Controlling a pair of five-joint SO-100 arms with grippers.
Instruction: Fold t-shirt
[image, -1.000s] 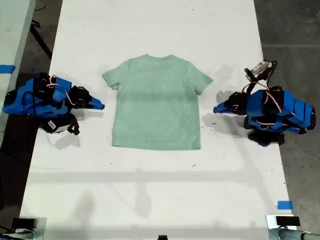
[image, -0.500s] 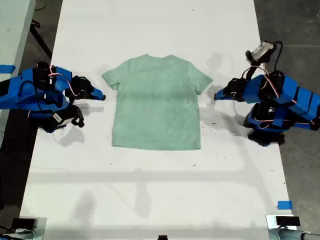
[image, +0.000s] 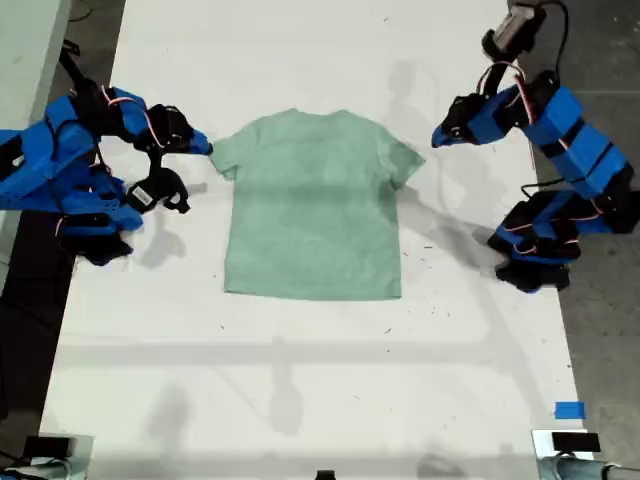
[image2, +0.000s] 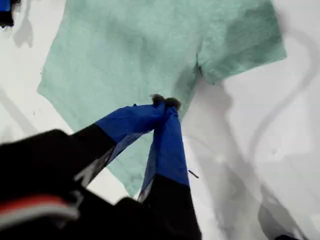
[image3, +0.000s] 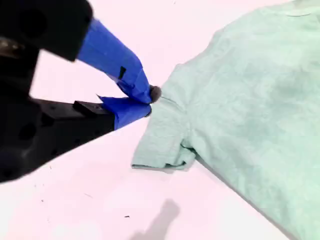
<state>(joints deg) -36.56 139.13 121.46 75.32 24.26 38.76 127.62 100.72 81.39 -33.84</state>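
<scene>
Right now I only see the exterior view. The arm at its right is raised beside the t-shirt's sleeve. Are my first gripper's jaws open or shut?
Observer: Shut. In the first wrist view the fingertips meet with nothing between them, seen against the t-shirt.
Operator: So my first gripper is empty. And my second gripper?
Observer: Its jaws look shut as well, with the tips at the outer edge of the sleeve. I cannot tell whether they pinch cloth.
Operator: Is that sleeve lying flat?
Observer: Not quite. Its hem looks rolled under at one corner.
</scene>
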